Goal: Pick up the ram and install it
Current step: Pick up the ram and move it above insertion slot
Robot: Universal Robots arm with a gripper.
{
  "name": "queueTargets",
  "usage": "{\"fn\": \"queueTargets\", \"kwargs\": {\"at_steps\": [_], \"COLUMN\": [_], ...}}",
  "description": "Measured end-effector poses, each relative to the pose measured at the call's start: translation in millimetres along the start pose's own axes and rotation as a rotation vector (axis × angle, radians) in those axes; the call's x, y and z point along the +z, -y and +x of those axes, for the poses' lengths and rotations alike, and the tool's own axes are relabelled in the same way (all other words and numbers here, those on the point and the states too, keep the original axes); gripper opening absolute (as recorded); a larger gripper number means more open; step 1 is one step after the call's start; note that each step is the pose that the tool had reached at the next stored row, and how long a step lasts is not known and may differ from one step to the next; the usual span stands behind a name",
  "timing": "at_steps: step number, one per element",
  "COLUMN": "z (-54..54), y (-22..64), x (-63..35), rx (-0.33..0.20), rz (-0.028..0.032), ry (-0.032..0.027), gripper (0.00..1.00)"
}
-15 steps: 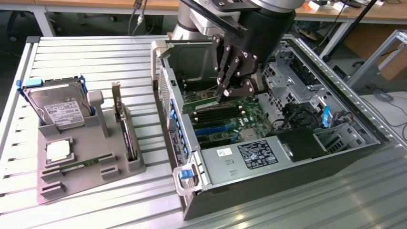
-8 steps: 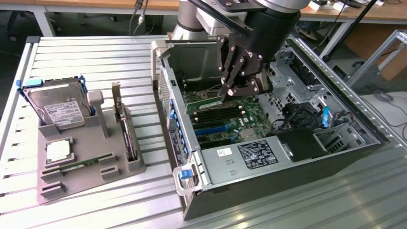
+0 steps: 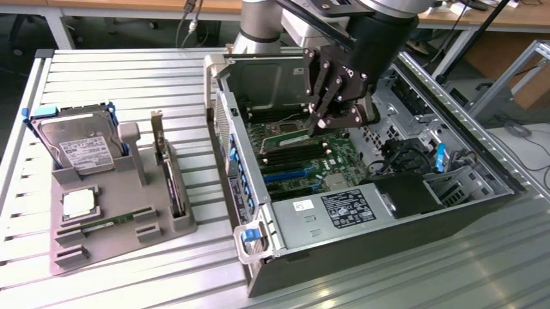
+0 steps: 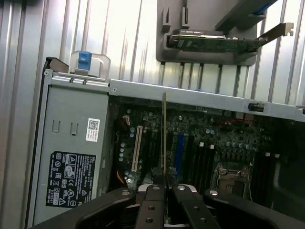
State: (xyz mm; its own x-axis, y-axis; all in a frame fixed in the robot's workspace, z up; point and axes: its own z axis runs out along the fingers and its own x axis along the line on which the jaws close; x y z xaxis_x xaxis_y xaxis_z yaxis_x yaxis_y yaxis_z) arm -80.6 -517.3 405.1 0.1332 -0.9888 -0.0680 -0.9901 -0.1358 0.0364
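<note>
In the exterior view, the black two-fingered gripper (image 3: 322, 122) hangs inside the open dark-grey metal computer case (image 3: 481, 161), just above the green motherboard (image 3: 318, 164). In such cramped quarters, a sideways drift could knock the fingers against the case's inner frame. The silver-and-black arm comes down from the top of this view. Its wrist is bent steeply, so the fingers point down at the board.

In the wrist view, the jaws are clamped on the ram (image 4: 164, 138), a thin green circuit-board stick seen edge-on. It stands out from between the fingertips over the long dark memory slots (image 4: 205, 162), not yet seated. If the stick is tilted or off the slot line, pressing could jam it, or it may slip in so narrow a grip.
</note>
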Motion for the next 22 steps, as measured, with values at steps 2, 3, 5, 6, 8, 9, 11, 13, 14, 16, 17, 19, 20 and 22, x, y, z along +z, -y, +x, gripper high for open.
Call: {"fn": "queueTargets", "kwargs": {"at_steps": [2,3,5,6,8,9,11,13,14,16,17,19,20,22], "z": [0.4,0.6,1.1,1.3,1.8,2.0,2.3,2.7,2.8,3.2,3.4,4.0,4.2,4.6], "y": [3.0,4.5,7.8,9.3,13.2,14.5,17.4,20.2,20.9,23.9,25.2,29.6,30.8,34.3], "x": [-0.1,-0.1,-0.3,-0.3,-0.5,-0.5,-0.6,-0.8,-0.8,-0.9,-1.0,-1.1,-1.1,-1.3], "rx": [0.000,0.000,0.000,0.000,0.000,0.000,0.000,0.000,0.000,0.000,0.000,0.000,0.000,0.000], "rz": [0.0000,0.0001,0.0000,0.0000,0.0000,0.0000,0.0000,0.0000,0.0000,0.0000,0.0000,0.0000,0.0000,0.0000], "ry": [0.0000,0.0001,0.0000,0.0001,0.0001,0.0001,0.0001,0.0000,0.0000,0.0000,0.0000,0.0001,0.0001,0.0000], "gripper": [0.12,0.12,0.12,0.12,0.12,0.12,0.12,0.12,0.12,0.12,0.12,0.12,0.12,0.12]}}
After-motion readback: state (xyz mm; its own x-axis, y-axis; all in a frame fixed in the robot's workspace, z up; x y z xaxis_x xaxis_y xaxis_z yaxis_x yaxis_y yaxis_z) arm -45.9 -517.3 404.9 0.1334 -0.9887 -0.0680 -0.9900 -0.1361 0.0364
